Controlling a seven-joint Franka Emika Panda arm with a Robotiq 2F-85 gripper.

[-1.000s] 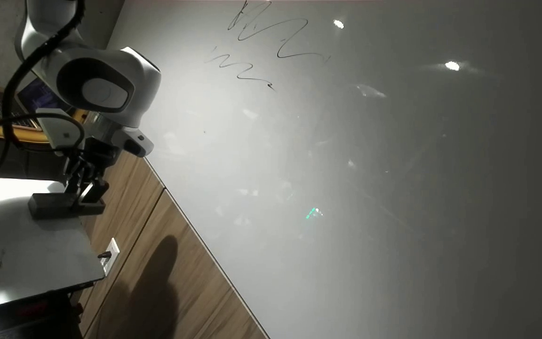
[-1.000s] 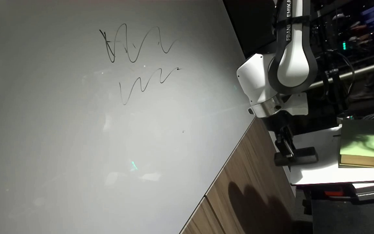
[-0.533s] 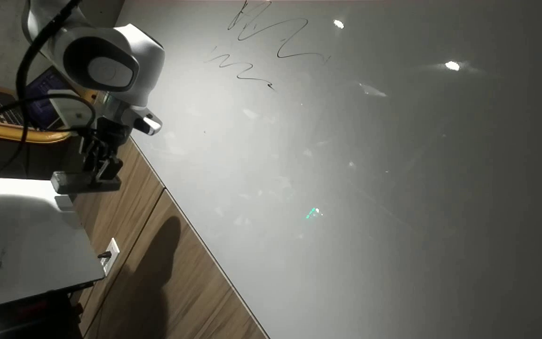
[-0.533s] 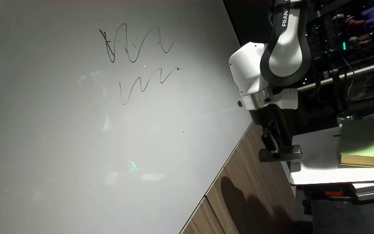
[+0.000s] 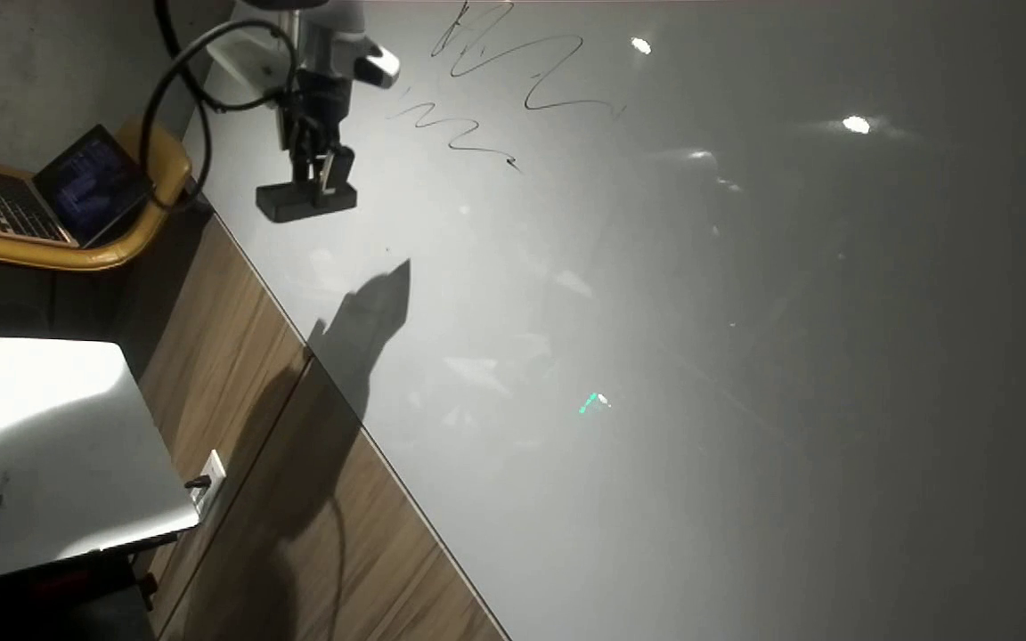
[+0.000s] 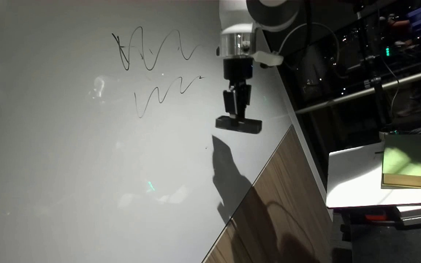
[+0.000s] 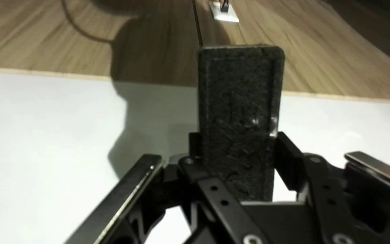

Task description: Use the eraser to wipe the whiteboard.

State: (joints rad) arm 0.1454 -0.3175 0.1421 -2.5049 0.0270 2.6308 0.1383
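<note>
The eraser (image 5: 295,205) is a dark grey oblong block, held in the air in front of the whiteboard (image 5: 700,338). It shows in both exterior views (image 6: 238,125) and stands up between the finger pads in the wrist view (image 7: 240,88). My gripper (image 7: 237,147) is shut on it, with one pad on each long side. The whiteboard (image 6: 79,153) bears two rows of thin dark scribbles (image 6: 159,98). In an exterior view the eraser appears below and to the right of these scribbles, near the board's lower corner. The gripper's shadow on the board lies apart from the eraser.
Wood panels (image 5: 370,534) run below the board, with a power socket (image 5: 208,485). A white tabletop (image 5: 77,445) carries a green book (image 6: 411,157). An open laptop (image 5: 94,191) sits on a yellow chair (image 5: 77,258). A loose cable (image 5: 152,116) hangs along the arm.
My gripper has lifted the eraser from above the white tabletop, up and across to the front of the whiteboard. The arm's shadow has moved onto the board. The scribbles look the same.
</note>
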